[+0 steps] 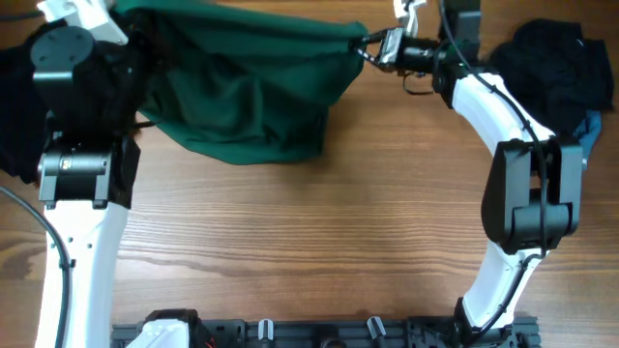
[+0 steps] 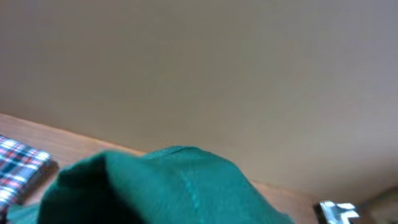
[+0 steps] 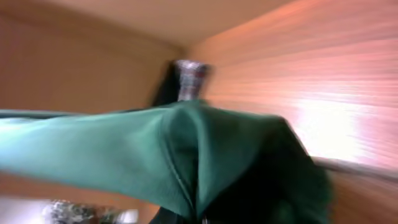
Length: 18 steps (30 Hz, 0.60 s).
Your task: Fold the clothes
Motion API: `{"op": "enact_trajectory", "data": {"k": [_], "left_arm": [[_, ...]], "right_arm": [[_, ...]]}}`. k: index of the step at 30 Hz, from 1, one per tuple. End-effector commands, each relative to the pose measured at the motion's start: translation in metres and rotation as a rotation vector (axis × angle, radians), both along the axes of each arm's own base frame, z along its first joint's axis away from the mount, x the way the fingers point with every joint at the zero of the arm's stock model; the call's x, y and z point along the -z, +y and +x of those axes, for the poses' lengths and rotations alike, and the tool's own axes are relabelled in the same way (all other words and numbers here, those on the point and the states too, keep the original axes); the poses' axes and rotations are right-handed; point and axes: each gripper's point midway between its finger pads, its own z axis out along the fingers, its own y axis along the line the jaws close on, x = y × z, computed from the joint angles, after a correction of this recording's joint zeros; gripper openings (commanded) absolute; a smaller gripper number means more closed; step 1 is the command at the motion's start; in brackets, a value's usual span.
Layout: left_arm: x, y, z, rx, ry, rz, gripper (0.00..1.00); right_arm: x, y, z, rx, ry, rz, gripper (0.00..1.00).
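Observation:
A dark green garment hangs stretched between both arms above the far side of the table, its lower part sagging onto the wood. My right gripper is shut on its right corner; the right wrist view shows the green cloth bunched in the jaws. My left gripper holds the left corner, its fingers hidden by cloth; the lower part of the left wrist view shows green fabric.
A pile of dark clothes with a blue piece lies at the far right. Dark cloth lies at the left edge, and a plaid garment shows in the left wrist view. A rail runs along the front edge.

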Motion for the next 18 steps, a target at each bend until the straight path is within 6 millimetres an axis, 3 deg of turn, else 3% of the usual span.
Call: {"op": "enact_trajectory", "data": {"k": [1,4,6,14,18], "left_arm": [[-0.026,0.018,-0.006,-0.073,-0.075,0.019,0.04],[-0.026,0.018,-0.006,-0.073,-0.075,0.019,0.04],[-0.025,0.018,-0.005,-0.073,-0.072,0.019,0.04],[-0.004,0.024,0.013,-0.103,-0.021,0.026,0.04],[-0.015,0.035,0.031,-0.154,-0.102,0.028,0.04]], "right_arm": [[0.059,-0.069,0.029,0.219,-0.091,-0.449,0.04],[0.063,-0.081,0.027,0.217,-0.092,-0.551,0.04],[0.049,-0.089,0.029,0.230,-0.112,-0.603,0.04],[-0.053,-0.104,0.051,0.229,-0.305,-0.755,0.04],[-0.109,-0.121,0.064,0.303,-0.402,-0.744,0.04]]}}
